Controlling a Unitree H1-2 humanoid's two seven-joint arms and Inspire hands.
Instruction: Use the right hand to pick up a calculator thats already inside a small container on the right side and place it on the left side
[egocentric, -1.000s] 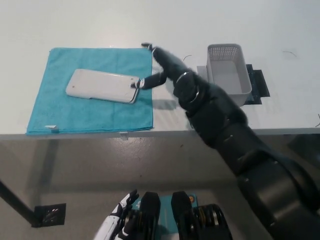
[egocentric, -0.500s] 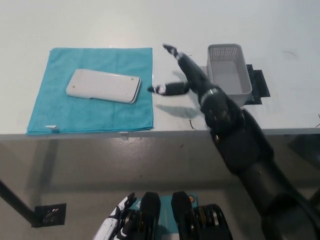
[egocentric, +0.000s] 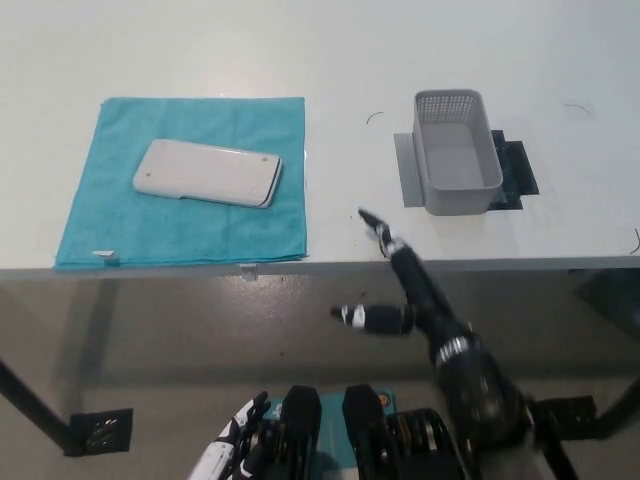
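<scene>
While the flat white rectangular calculator (egocentric: 208, 172) is lying on the teal cloth (egocentric: 185, 181) at the left of the white table (egocentric: 330, 60), the black right hand (egocentric: 392, 285) is hanging well apart from it, down at the table's front edge, with its fingers (egocentric: 372, 223) spread apart and holding nothing. The small grey perforated plastic container (egocentric: 457, 152) is sitting at the right of the table on a dark mat (egocentric: 515, 170), and nothing is showing inside it. The white left hand (egocentric: 232, 445) is resting low at the bottom left, and whether its fingers are apart or together cannot be told. Compared with half a second ago, the right hand is now lower and nearer the robot, having drawn back from beside the cloth, and the calculator is lying where it was.
</scene>
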